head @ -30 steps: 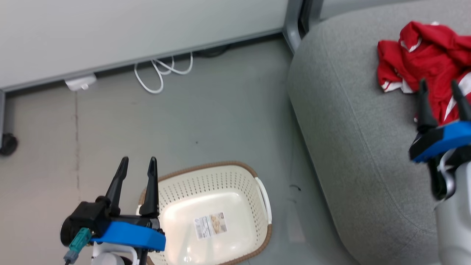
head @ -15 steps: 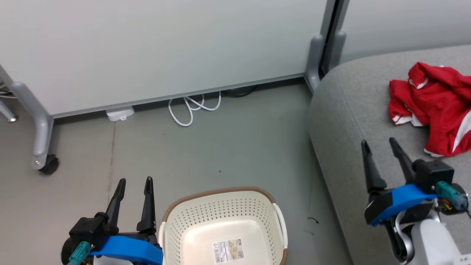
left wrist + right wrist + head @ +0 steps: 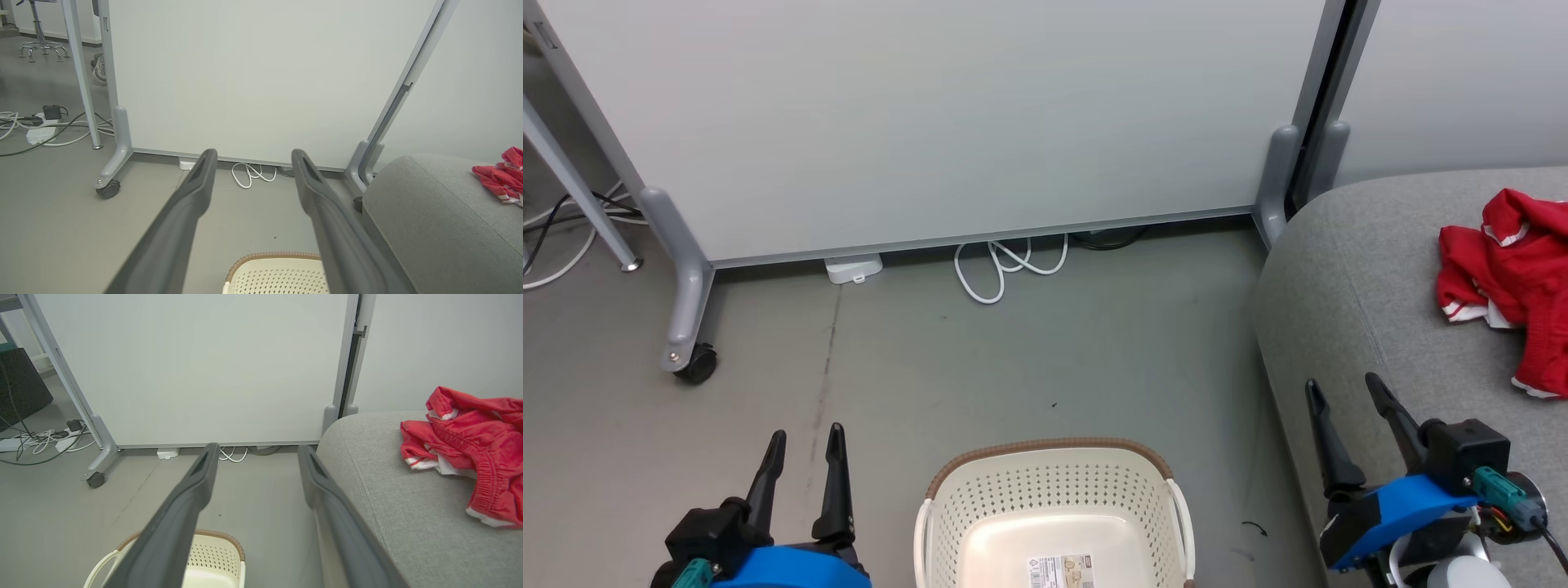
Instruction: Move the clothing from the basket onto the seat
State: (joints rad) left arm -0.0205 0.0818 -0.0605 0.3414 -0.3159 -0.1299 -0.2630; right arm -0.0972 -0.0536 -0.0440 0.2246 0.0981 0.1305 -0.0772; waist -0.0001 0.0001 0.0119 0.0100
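Observation:
The red clothing (image 3: pixel 1511 282) with white trim lies crumpled on the grey seat (image 3: pixel 1372 286) at the right; it also shows in the left wrist view (image 3: pixel 500 179) and right wrist view (image 3: pixel 474 451). The cream basket (image 3: pixel 1054 506) with a brown rim stands on the floor at the bottom middle, with a label on its bare base. My left gripper (image 3: pixel 803 433) stands open at the lower left, left of the basket. My right gripper (image 3: pixel 1343 384) is open over the seat's front edge, apart from the clothing. Nothing sits between either pair of fingers.
A white partition panel (image 3: pixel 947 122) on grey wheeled feet (image 3: pixel 686 327) runs across the back. White cable loops (image 3: pixel 1005 265) and a small white box (image 3: pixel 852 268) lie at its base. Further cables (image 3: pixel 36 126) trail at the far left on the grey floor.
The camera has tilted up and back, so the whole scene has shifted. My right gripper has drawn back from over the clothing to the seat's front edge, staying open.

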